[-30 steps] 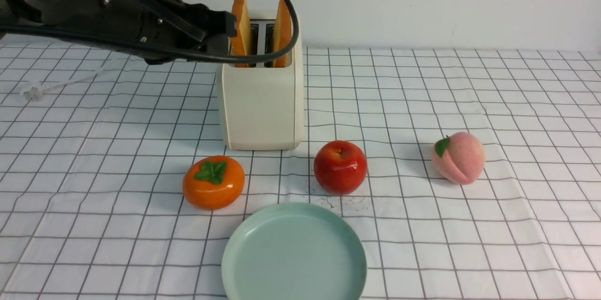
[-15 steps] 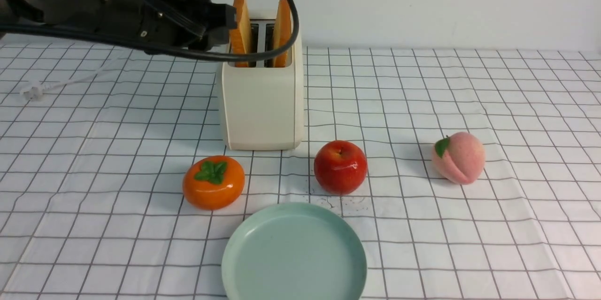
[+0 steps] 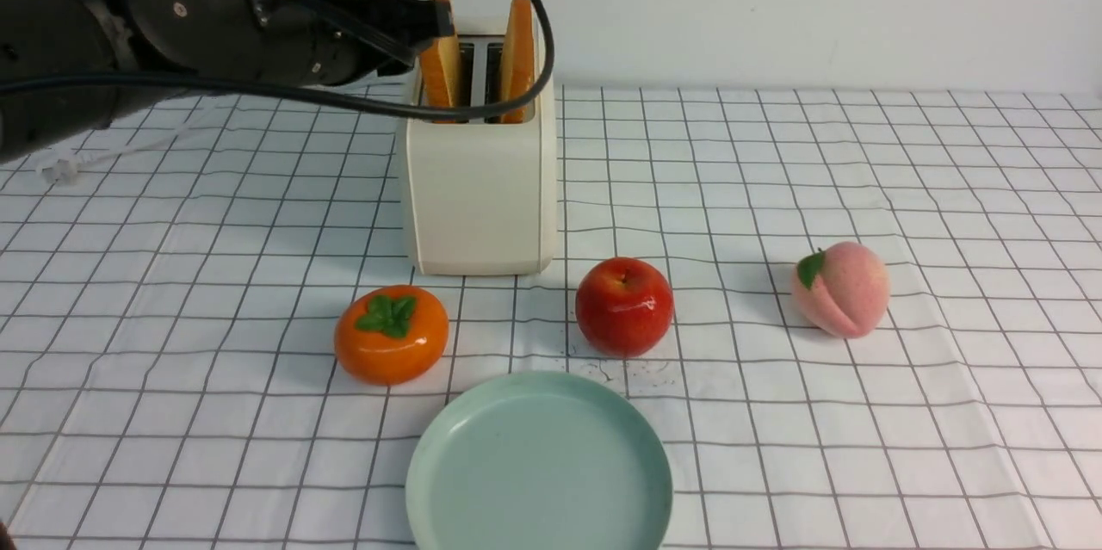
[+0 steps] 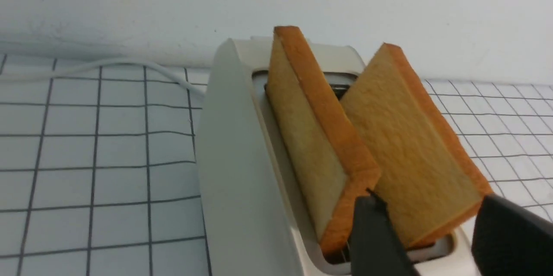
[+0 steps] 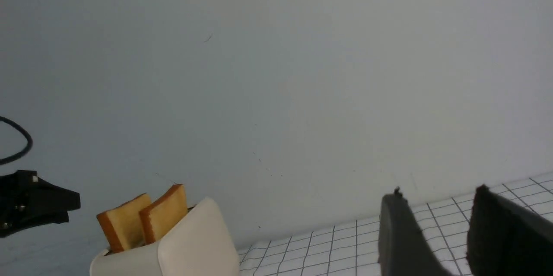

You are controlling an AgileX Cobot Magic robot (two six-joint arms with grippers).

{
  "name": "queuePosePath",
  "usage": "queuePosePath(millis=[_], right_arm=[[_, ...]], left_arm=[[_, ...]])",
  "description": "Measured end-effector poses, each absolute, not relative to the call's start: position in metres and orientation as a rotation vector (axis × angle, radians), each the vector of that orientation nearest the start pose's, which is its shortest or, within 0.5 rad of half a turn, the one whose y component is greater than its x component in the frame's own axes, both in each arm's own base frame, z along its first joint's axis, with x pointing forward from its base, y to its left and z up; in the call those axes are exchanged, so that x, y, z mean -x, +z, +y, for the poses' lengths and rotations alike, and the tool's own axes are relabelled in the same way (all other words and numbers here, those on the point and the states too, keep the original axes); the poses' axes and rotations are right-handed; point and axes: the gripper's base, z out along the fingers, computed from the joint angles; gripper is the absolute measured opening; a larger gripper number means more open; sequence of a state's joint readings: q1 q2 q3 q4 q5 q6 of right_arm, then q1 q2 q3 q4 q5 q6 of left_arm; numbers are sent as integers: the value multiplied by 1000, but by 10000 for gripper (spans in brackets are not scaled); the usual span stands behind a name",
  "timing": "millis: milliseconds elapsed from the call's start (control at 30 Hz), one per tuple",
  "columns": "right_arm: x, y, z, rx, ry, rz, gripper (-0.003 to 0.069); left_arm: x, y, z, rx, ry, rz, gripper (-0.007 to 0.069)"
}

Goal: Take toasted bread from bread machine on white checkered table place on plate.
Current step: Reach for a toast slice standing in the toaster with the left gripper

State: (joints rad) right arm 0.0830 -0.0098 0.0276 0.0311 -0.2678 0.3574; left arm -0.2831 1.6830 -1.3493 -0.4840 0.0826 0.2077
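The cream-white bread machine [image 3: 478, 180] stands at the back middle of the white checkered table [image 3: 861, 145]. Two slices of toasted bread stick out of its slots, the left slice [image 3: 441, 59] and the right slice [image 3: 518, 46]. My left gripper [image 3: 435, 16] is open at the toaster's top, by the left slice's upper edge. In the left wrist view the gripper [image 4: 432, 211] has its jaws apart, with the near corner of one slice [image 4: 406, 146] between them and the other slice [image 4: 311, 138] beside it. The mint-green plate [image 3: 538, 464] lies empty at the front. My right gripper [image 5: 436, 194] is open and empty.
An orange persimmon [image 3: 392, 333] and a red apple [image 3: 624, 306] sit between the toaster and the plate, with a pink peach off to the right. The toaster's white cord and plug [image 3: 56, 167] lie at the far left. A black cable [image 3: 534, 59] loops over the toaster.
My left arm has moved forward. Its gripper has moved from beside the toaster's upper left side to the top edge of the left slice.
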Motion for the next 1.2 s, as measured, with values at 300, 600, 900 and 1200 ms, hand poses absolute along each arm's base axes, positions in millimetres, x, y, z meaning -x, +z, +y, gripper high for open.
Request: queuePosePath(millis=[300,600,900,1200], right_arm=[[-53,225,6,-199,418,1316,218],[-43,264,2,-209,354,1375,-15],[-46,287,-2,-249,305,1529,-20],[-67,284,21,0,435,1812,-19]], left_arm=[[-409,312,-120,-43,-376,1911,362],[-431,309,-127,-40,-382,1892,363],[-456,297,-134,-38,-381,1887,353],[-460,296,-135,-37,-382,1885,90]])
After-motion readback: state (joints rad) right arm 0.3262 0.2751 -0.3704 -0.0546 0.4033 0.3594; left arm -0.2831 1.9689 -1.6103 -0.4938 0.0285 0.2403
